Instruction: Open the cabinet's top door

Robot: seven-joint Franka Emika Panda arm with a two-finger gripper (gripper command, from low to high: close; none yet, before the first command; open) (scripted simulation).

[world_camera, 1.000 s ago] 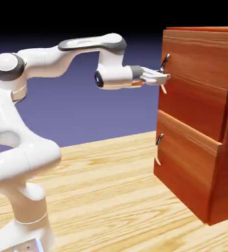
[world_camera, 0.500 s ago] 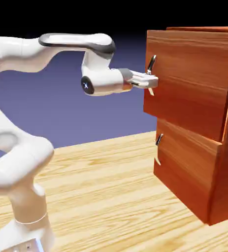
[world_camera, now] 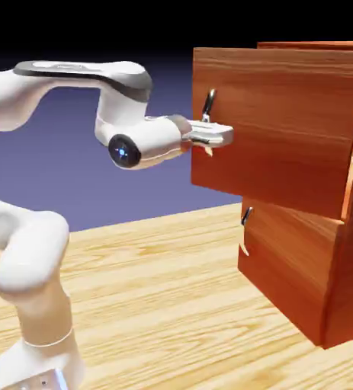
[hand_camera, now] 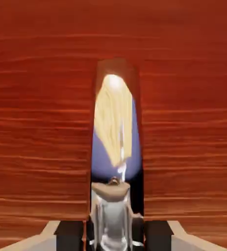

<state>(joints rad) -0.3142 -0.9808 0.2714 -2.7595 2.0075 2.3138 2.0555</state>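
Clamped on the curved handle at bottom centre of the hand view; could slip off if pulled straight while the top door swings, upper right in the exterior view.

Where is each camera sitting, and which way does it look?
Exterior view: it stands still beside the robot and looks across at the cabinet; the white arm and the end effector show.
Hand view: it rides on the robot's hand and looks along it at the top door; only the two finger tips show, at the bottom edge.
Both share: the top door and its shiny handle, between the finger tips.
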